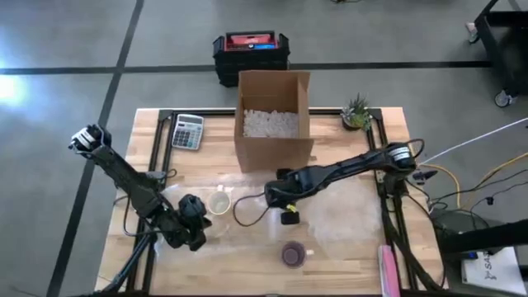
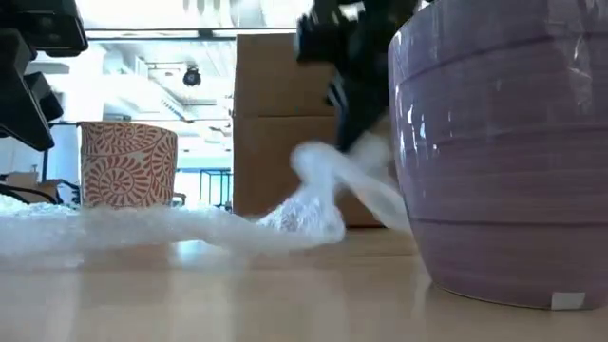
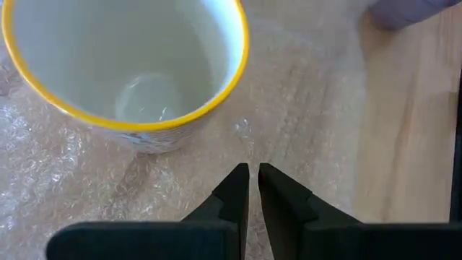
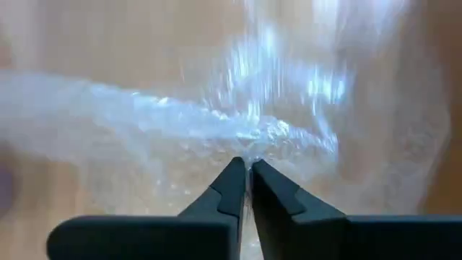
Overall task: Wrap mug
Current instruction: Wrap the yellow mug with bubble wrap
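Observation:
A mug [image 1: 219, 202] with a yellow rim and an orange swirl pattern [image 2: 128, 163] stands upright on clear bubble wrap [image 3: 303, 108] left of the table's middle. My left gripper [image 3: 253, 177] is just on its near-left side, shut, with its tips over the wrap. My right gripper [image 1: 285, 210] is at the table's middle, shut on a gathered part of the bubble wrap [image 2: 318, 185]. A purple mug [image 1: 293, 253] stands upright near the front edge. My left gripper points down at the bubble wrap beside the patterned mug; I cannot tell whether its tips touch the wrap. My right gripper pinches a bunched ridge of the bubble wrap [image 4: 249, 148] between its two fingertips, coming from above and from the table's right. The ridge is lifted off the table, and the wrap slopes down from it to the tabletop [image 2: 285, 223].
An open cardboard box [image 1: 274, 124] with white filling stands at the back middle, with a calculator [image 1: 187, 130] to its left and a small plant [image 1: 356, 111] to its right. A pink object [image 1: 388, 271] lies at the front right edge. A black crate [image 1: 252, 51] sits on the floor beyond the table.

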`<state>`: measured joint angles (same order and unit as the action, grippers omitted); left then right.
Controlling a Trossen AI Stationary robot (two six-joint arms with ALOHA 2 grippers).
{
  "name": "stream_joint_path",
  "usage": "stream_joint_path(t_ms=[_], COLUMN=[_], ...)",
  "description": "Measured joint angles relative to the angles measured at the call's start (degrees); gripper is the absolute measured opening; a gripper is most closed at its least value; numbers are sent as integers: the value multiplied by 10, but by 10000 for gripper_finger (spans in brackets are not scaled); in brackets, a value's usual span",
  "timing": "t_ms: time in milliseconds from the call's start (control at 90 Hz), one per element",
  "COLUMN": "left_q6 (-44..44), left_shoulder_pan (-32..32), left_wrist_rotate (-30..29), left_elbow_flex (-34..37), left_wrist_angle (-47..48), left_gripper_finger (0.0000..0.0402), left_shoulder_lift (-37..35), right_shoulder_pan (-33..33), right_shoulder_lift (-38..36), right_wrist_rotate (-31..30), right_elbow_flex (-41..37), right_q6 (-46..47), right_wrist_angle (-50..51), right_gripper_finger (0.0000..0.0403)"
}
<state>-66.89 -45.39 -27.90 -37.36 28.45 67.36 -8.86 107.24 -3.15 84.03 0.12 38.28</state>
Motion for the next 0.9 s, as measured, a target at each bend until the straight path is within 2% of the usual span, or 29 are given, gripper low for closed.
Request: stream_joint_path(t_ms=[156,289,400,500,600,700,900], left_q6=[16,19,21,23,39,77,111], left_shoulder_pan=[0,0,0,0,1,11,64], left_wrist_rotate=[-1,-2,-3,-11,-42,-76,-75], left_elbow_flex=[-30,-62,-97,-143,-187,-207,-177], left_wrist_angle=[28,69,123,191,242,237,198], left_gripper_finger=[20,20,20,20,20,20,20], left_shoulder_lift=[-1,-1,-2,-3,-4,-8,-3], right_shoulder_pan=[0,-1,-1,0,4,11,17], right_shoulder_lift=[-7,17,41,68,98,130,193], right_wrist_rotate=[2,5,6,6,6,2,1], right_elbow_flex=[0,0,0,0,0,15,69], right_q6=[-45,-93,-102,-103,-97,-73,-53], right_wrist_angle=[-174,-344,-465,-527,-568,-574,-528], right_gripper_finger=[1,1,0,0,0,0,0])
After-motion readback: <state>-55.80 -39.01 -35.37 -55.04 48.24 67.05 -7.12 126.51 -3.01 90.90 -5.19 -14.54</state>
